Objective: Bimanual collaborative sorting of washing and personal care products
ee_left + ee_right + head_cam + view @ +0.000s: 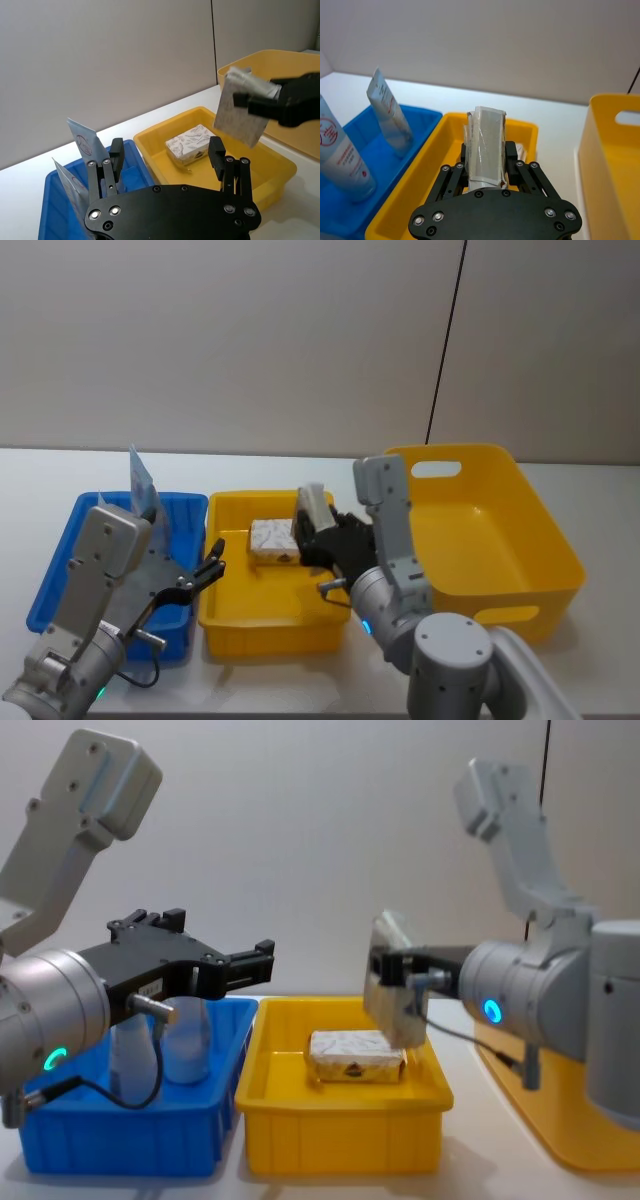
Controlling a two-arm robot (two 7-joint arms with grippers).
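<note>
Sorting scene on a white tabletop [250,468]. Largest, on the robot's right, we see a deep yellow plastic basket [545,515] with handle slots. At centre sits a shallow yellow plastic tray [265,630] holding one whitish wrapped bar [272,538], lying flat. On the left, a blue plastic tray [60,575] holds a tall light-blue squeeze tube with a red round logo [342,150] and a second pale blue tube [387,112], both standing, slightly tilted.

The right gripper [487,155] is clamped on a whitish crinkled packet [487,127], held upright in the air above the centre tray, clear of the bar. The left gripper [208,572] hangs with fingers spread and nothing between them, above where the blue tray meets the centre tray. It points toward the packet, but is idle.
</note>
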